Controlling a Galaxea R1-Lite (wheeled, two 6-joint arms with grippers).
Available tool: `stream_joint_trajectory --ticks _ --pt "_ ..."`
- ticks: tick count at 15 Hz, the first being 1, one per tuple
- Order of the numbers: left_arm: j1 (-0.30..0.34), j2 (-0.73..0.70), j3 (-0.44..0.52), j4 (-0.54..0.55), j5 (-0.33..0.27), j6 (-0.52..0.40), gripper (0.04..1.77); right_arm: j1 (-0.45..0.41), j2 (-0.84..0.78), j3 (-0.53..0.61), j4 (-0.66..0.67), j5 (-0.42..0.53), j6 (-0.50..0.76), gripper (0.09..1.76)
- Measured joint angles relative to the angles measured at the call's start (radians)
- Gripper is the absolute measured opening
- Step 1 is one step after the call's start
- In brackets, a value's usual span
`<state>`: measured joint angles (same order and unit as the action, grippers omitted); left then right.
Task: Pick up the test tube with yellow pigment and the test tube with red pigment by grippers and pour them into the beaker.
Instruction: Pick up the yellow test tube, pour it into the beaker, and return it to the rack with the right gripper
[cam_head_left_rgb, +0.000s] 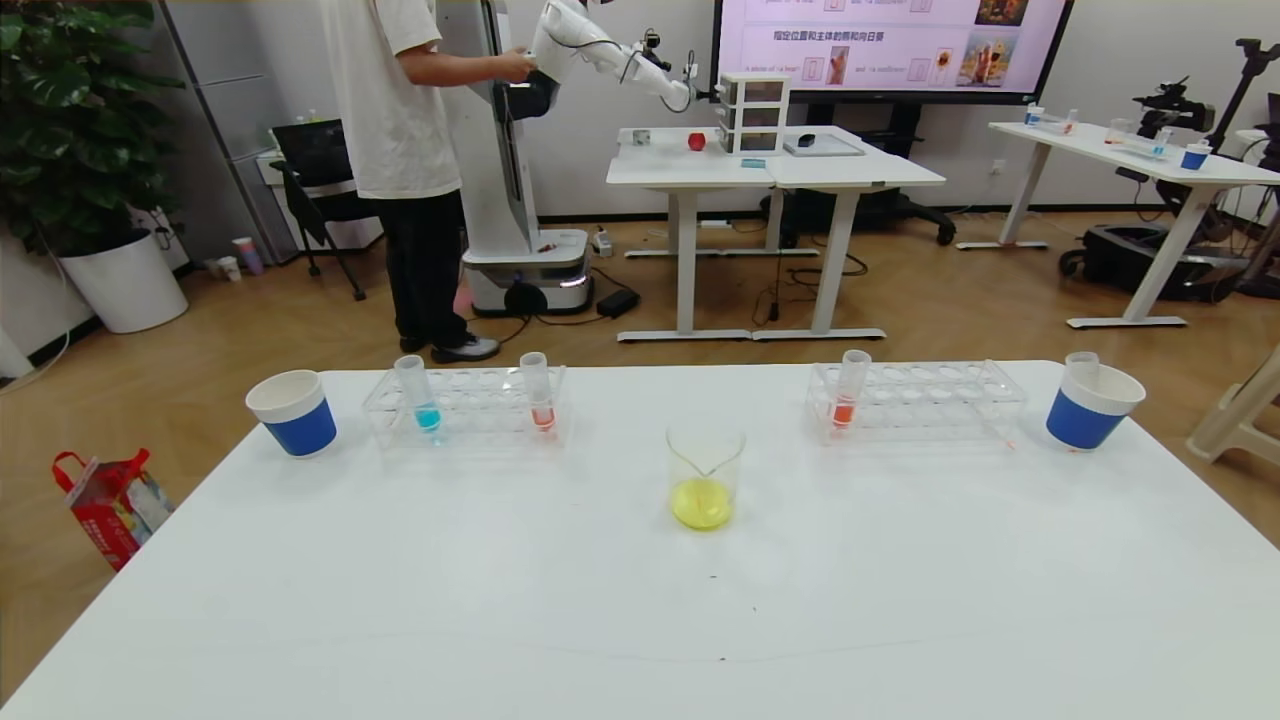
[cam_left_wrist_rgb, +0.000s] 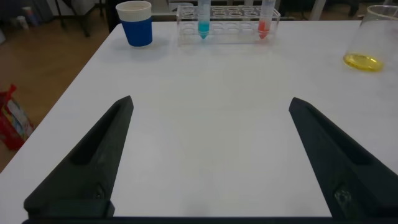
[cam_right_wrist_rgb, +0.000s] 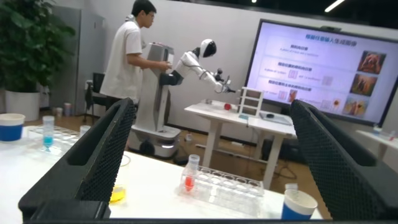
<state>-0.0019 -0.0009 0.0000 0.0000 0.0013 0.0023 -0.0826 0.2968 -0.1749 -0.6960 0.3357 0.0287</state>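
The beaker (cam_head_left_rgb: 705, 480) stands mid-table with yellow liquid in its bottom. No tube with yellow liquid is in view. One test tube with red pigment (cam_head_left_rgb: 539, 392) stands in the left rack (cam_head_left_rgb: 465, 408), another red one (cam_head_left_rgb: 850, 390) in the right rack (cam_head_left_rgb: 920, 400). Neither gripper shows in the head view. My left gripper (cam_left_wrist_rgb: 211, 101) is open and empty low over bare table, short of the beaker (cam_left_wrist_rgb: 373, 40) and the left red tube (cam_left_wrist_rgb: 265, 18). My right gripper (cam_right_wrist_rgb: 212, 104) is open and empty, facing the right red tube (cam_right_wrist_rgb: 188, 177).
A blue-liquid tube (cam_head_left_rgb: 418, 395) stands in the left rack. Blue-and-white paper cups stand at the far left (cam_head_left_rgb: 293, 412) and far right (cam_head_left_rgb: 1092, 405); the right one holds an empty clear tube (cam_head_left_rgb: 1082, 365). Behind the table are a person, another robot and desks.
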Motion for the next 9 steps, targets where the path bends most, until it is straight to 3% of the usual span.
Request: stream_joint_trajectory --ticks 2,9 --pt "0.0 0.0 0.0 0.0 0.0 0.0 1.75 0.002 -0.017 0.002 0.005 -0.01 0.079 1.74" --pt "0.0 0.0 0.0 0.0 0.0 0.0 1.75 0.003 -0.028 0.023 0.003 -0.013 0.132 1.74"
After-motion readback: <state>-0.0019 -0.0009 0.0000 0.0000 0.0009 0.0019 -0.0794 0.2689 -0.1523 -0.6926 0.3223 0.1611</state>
